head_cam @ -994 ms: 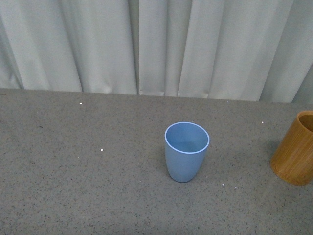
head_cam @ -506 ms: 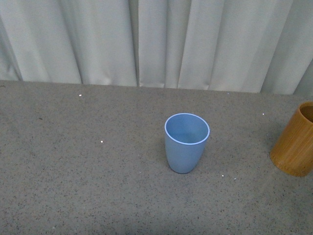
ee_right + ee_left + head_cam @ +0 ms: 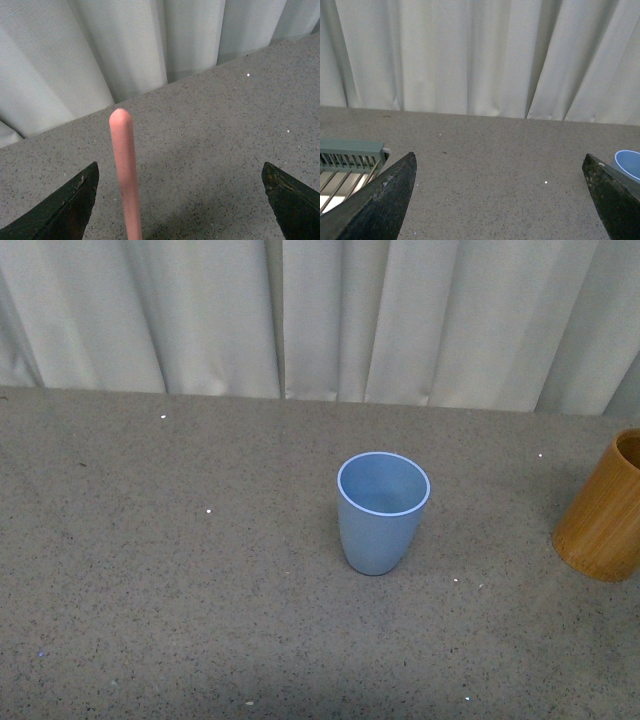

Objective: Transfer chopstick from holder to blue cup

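Currently, the blue cup (image 3: pixel 383 512) stands upright near the middle of the grey speckled tabletop (image 3: pixel 150 570), with its mouth open upward and no contents visible. The holder (image 3: pixel 605 510) stands well apart from it, on the robot's right, and is partly cut off by the edge of the front view. A pale pleated curtain (image 3: pixel 300 320) hangs behind the tabletop.

In the left wrist view, the left end effector (image 3: pixel 497 200) is open, with its two dark fingertips (image 3: pixel 380 205) set wide apart and nothing between them. The rim of the blue cup (image 3: pixel 629 162) shows beyond one fingertip. A grey-green slatted rack (image 3: pixel 347 152) lies on the opposite side.

In the right wrist view, the right end effector (image 3: pixel 180 205) is also open wide. The chopstick (image 3: pixel 125 170) stands nearly upright between its fingers (image 3: pixel 65 210), closer to one finger but touching neither. The rounded tip of the chopstick points up. Its lower end leaves the frame, so its support cannot be determined.
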Robot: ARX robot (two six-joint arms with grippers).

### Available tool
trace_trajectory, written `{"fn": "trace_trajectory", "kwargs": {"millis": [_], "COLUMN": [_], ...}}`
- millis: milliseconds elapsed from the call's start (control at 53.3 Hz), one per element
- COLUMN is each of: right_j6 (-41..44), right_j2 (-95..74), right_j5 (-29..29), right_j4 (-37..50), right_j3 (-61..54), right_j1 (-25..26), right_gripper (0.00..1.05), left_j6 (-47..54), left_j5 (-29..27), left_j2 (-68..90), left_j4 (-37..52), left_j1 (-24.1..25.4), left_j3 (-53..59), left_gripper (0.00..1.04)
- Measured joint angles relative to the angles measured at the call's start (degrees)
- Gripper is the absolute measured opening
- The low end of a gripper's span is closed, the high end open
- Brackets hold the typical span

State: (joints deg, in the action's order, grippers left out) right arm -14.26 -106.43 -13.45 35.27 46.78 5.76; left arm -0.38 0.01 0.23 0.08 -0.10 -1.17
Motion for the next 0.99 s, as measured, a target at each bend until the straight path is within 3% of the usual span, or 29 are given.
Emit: {"fn": "trace_trajectory", "kwargs": {"millis": [131, 319, 488, 656, 994], "right_j6": [-0.4, -1.2, -1.8, -2.4, -2.7], "right_j2": [-1.9, -3.2, -3.6, -3.6, -2.5], "right_j5": [-0.6, -1.4, -1.0, -0.4, 1.1], "right_j4": [0.0, 0.4, 1.3, 2.0, 2.6], "right_j3": [1.2, 1.5, 1.5, 1.0, 0.3], "right_j1": [-0.3, -1.2, -2.1, -2.1, -1.6], "right_gripper": [0.94, 0.63, 0.28, 0.03, 0.02], "left_j6": [0.0, 0.0, 0.0, 0.0, 0.0], "left_j5": [0.0, 0.0, 0.0, 0.0, 0.0], "left_j2": [0.0, 0.0, 0.0, 0.0, 0.0], "left_j4": [0.0, 0.0, 0.0, 0.0, 0.0], "left_j1": [0.0, 0.0, 0.0, 0.0, 0.0], "left_j3": [0.0, 0.0, 0.0, 0.0, 0.0], "left_gripper": [0.98, 0.98, 0.98, 0.98, 0.98]}}
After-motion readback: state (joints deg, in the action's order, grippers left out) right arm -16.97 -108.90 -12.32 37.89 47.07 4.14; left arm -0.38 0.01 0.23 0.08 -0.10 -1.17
